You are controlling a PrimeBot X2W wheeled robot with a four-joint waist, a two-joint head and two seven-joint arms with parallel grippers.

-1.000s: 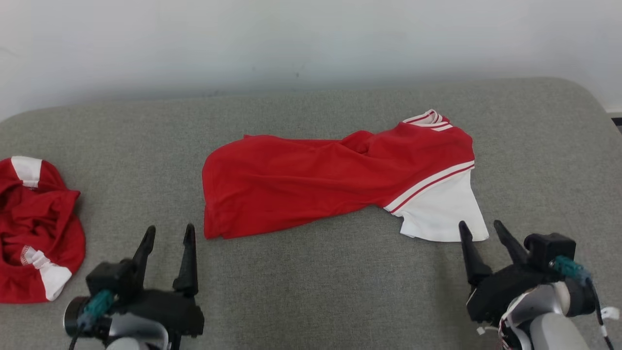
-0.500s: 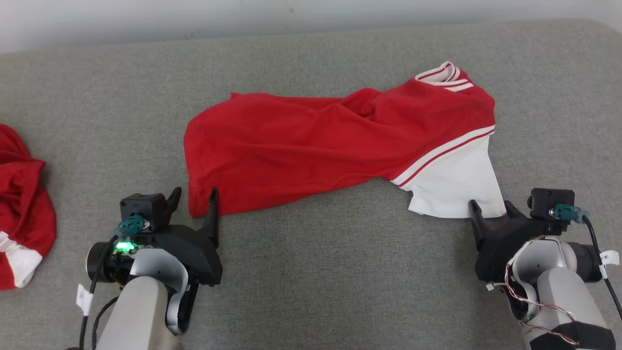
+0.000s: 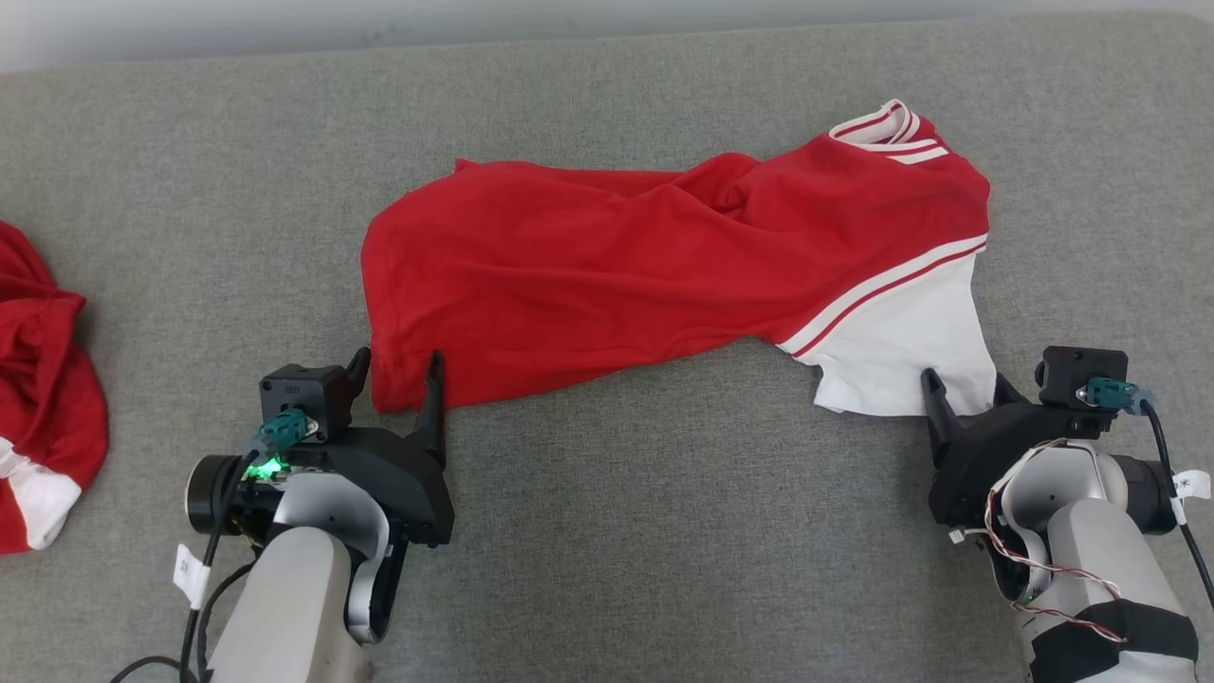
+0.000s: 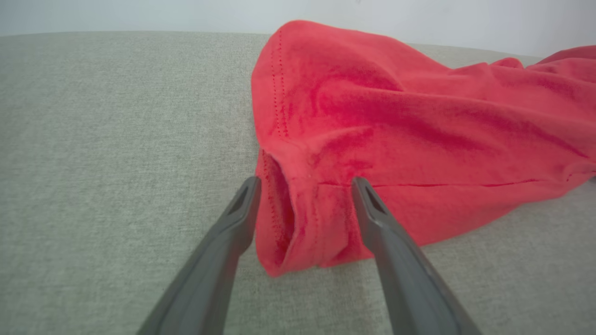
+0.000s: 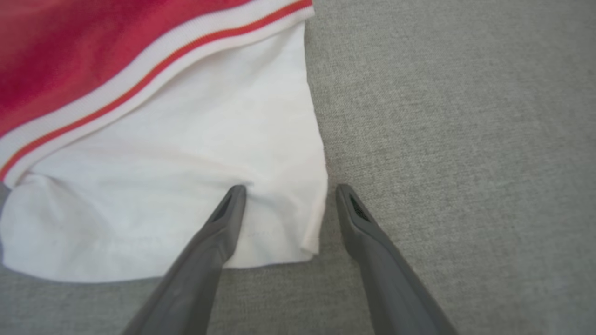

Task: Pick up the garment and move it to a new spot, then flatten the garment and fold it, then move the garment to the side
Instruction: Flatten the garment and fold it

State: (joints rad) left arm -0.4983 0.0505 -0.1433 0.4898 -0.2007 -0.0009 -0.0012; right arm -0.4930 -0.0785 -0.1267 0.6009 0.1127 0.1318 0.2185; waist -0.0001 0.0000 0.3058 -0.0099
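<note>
The garment (image 3: 664, 275), red with a white sleeve, lies rumpled across the middle of the grey table (image 3: 607, 531). The left pincer (image 3: 398, 359) sits low at its near left corner, open, one finger on each side of the red hem. The right pincer (image 3: 964, 378), also open, straddles the sleeve's near right edge, forearm angled in from below.

**Occluded and Cropped Regions**

Head view: the second red garment (image 3: 43, 379) is cut off by the left edge. The left gripper (image 3: 398, 359) has one finger partly hidden behind its black camera block (image 3: 303, 396).

Left wrist view: the garment (image 4: 396, 130) runs off the right edge.

Right wrist view: its red body passes the top and left edges and is blurred there; one finger (image 5: 205, 251) covers part of the white sleeve (image 5: 186, 153) hem.
</note>
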